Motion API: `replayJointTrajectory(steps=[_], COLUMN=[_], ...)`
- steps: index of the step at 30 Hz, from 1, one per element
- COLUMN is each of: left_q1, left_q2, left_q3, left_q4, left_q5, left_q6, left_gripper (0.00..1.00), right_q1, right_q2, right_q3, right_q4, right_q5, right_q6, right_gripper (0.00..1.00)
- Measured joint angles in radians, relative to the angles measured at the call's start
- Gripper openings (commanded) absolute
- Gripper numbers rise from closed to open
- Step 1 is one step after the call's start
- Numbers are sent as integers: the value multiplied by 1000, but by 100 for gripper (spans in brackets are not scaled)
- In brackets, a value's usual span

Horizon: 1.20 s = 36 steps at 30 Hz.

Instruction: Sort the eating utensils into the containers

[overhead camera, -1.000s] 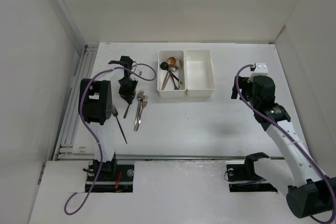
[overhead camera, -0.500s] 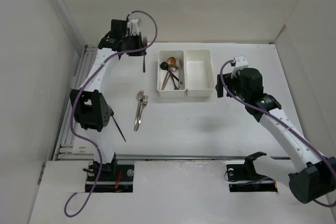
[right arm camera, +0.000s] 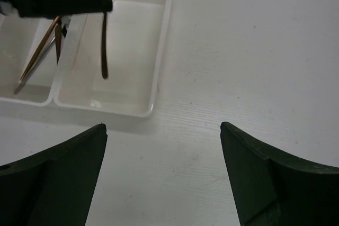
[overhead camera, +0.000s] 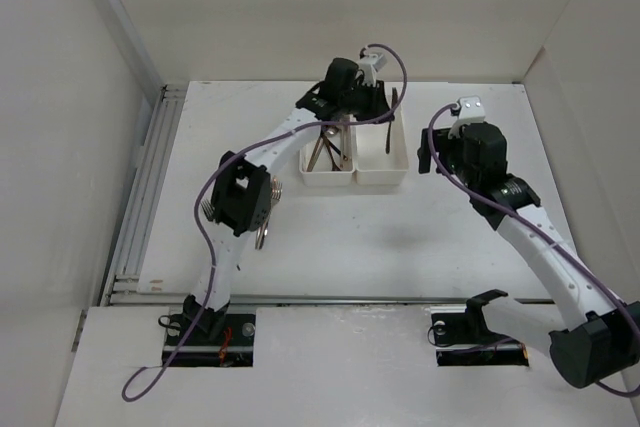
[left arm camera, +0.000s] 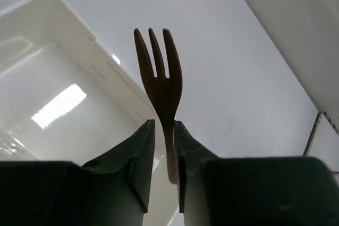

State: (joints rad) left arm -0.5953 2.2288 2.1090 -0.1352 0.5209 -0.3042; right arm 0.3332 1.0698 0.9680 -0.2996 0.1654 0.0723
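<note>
My left gripper (overhead camera: 385,115) is shut on a dark fork (overhead camera: 393,105) and holds it over the right bin (overhead camera: 400,152) of the two joined white bins. In the left wrist view the fork (left arm camera: 159,70) sticks out tines first between the shut jaws of the left gripper (left arm camera: 163,126), above that bin's corner (left arm camera: 79,41). The left bin (overhead camera: 306,159) holds several spoons (overhead camera: 325,139). In the right wrist view the fork (right arm camera: 106,35) hangs over the right bin (right arm camera: 153,93). My right gripper (right arm camera: 163,126) is open and empty over the table just right of the bins; it also shows in the top view (overhead camera: 436,157).
A few silver forks (overhead camera: 262,235) lie on the table left of centre, partly hidden by my left arm's elbow (overhead camera: 240,199). Copper and silver spoon handles (right arm camera: 39,51) show in the left bin. White walls close in the table at the back and sides.
My left arm has swung from the far left of the table to above the right bin, carrying the fork. My right gripper has shifted slightly back and to the left.
</note>
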Motion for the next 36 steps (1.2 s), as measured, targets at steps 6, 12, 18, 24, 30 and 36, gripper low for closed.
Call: replayJointTrajectory(steps=[6, 12, 18, 24, 30, 36], left_q1=[-2, 44, 178, 455, 526, 525], left_q2=[97, 50, -227, -634, -478, -404], left_q3=[1, 27, -98, -555, -822, -854], left_q4=[-12, -62, -233, -463, -747, -833], left_q5=[-68, -132, -327, -538, -591, -549], left_q6=[-30, -32, 84, 335, 554, 617], left_gripper=[53, 66, 74, 74, 74, 77], right_q1=[0, 10, 167, 258, 279, 285], right_q2=[-69, -82, 45, 121, 170, 179], right_q3=[-2, -2, 44, 46, 65, 65], right_q4=[-14, -16, -68, -70, -68, -71], right_q5=[31, 37, 106, 116, 114, 117], right_q6=[-1, -13, -23, 0, 18, 31], right_gripper=[93, 93, 93, 93, 93, 93])
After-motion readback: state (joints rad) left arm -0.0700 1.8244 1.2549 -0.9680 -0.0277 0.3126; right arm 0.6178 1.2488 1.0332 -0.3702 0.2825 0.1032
